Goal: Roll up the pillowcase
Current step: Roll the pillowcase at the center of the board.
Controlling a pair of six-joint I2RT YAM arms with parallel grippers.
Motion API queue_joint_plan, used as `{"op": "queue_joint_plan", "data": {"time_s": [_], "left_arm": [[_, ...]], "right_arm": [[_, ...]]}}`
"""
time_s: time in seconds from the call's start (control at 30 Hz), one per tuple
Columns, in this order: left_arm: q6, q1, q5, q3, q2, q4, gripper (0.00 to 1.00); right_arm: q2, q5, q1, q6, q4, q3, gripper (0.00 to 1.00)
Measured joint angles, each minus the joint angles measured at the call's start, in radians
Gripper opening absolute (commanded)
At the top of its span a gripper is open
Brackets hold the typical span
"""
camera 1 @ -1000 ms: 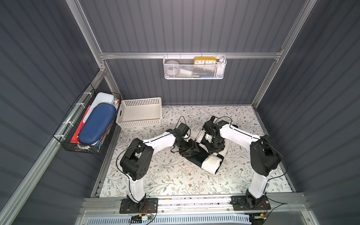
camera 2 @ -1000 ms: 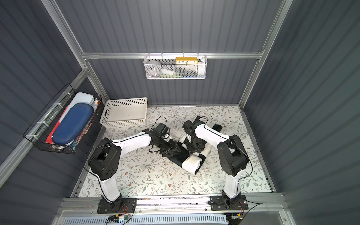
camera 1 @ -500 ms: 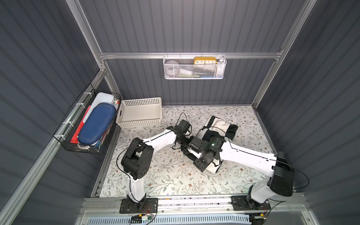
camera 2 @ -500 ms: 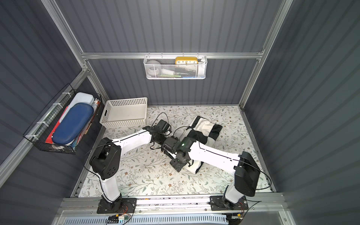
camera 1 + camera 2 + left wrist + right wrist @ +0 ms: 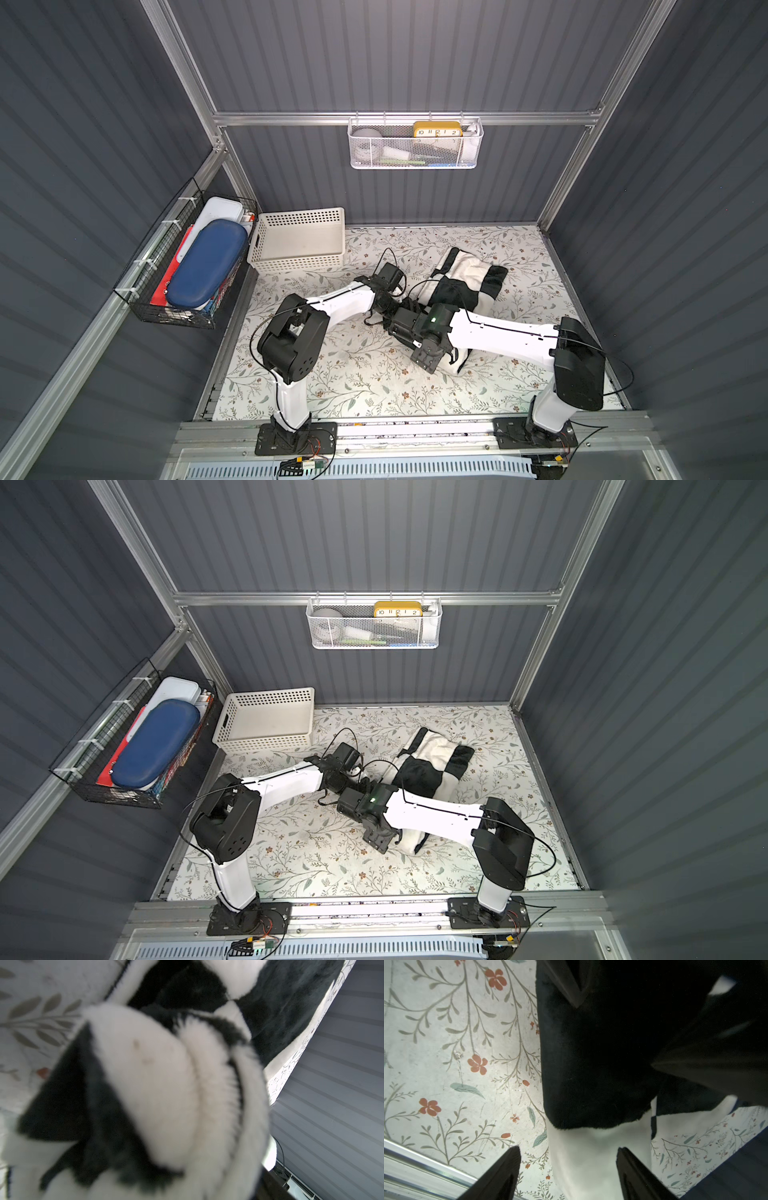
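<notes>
The pillowcase (image 5: pixel 469 270), with only its near part rolled or folded up, is on the desk (image 5: pixel 365 386), a bit right of the middle, lying slantwise from back to front. It's well apart from the white basket (image 5: pixel 299 245) in the back left corner. The right arm (image 5: pixel 498 336) reaches across the cloth, and the right hand (image 5: pixel 568 1149) sits over its near, white end. In the right wrist view its fingers (image 5: pixel 502 1172) are spread, one on each side of that white end. The one over bare desk has a clear gap to the cloth, so nothing's clamped. The left hand (image 5: pixel 395 307) comes at the cloth from the left and is mostly buried under the right arm in both top views. Its own camera shows only blurry black and white plush right up close, so I can't tell if it's apart or pinching.
</notes>
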Motion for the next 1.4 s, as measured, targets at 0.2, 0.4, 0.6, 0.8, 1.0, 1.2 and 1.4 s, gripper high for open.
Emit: {"op": "queue_joint_plan", "data": {"time_s": [0.2, 0.4, 0.6, 0.8, 1.0, 1.2, 1.4], "left_arm": [[0.0, 0.0, 0.003, 0.004, 0.0, -0.001, 0.71], [-0.008, 0.007, 0.016, 0.005, 0.0, 0.012, 0.71], [-0.006, 0.022, -0.005, 0.003, 0.0, 0.042, 0.71], [-0.014, 0.037, -0.002, -0.031, -0.044, 0.047, 0.76], [-0.027, 0.064, 0.005, -0.086, -0.171, 0.02, 0.79], [-0.029, 0.091, 0.004, -0.109, -0.266, 0.004, 0.79], [-0.035, 0.111, -0.001, -0.145, -0.298, -0.001, 0.79]], "right_arm": [[0.067, 0.013, 0.003, -0.002, -0.003, 0.0, 0.78], [0.167, 0.129, 0.011, 0.007, 0.019, -0.011, 0.76], [0.227, 0.296, 0.017, 0.031, 0.049, -0.011, 0.48], [0.221, 0.304, 0.005, 0.048, 0.082, -0.041, 0.33], [0.168, 0.179, -0.035, 0.031, 0.1, -0.056, 0.31], [0.14, -0.129, -0.055, 0.018, 0.011, 0.026, 0.31], [0.122, -0.464, -0.065, 0.014, -0.045, 0.089, 0.32]]}}
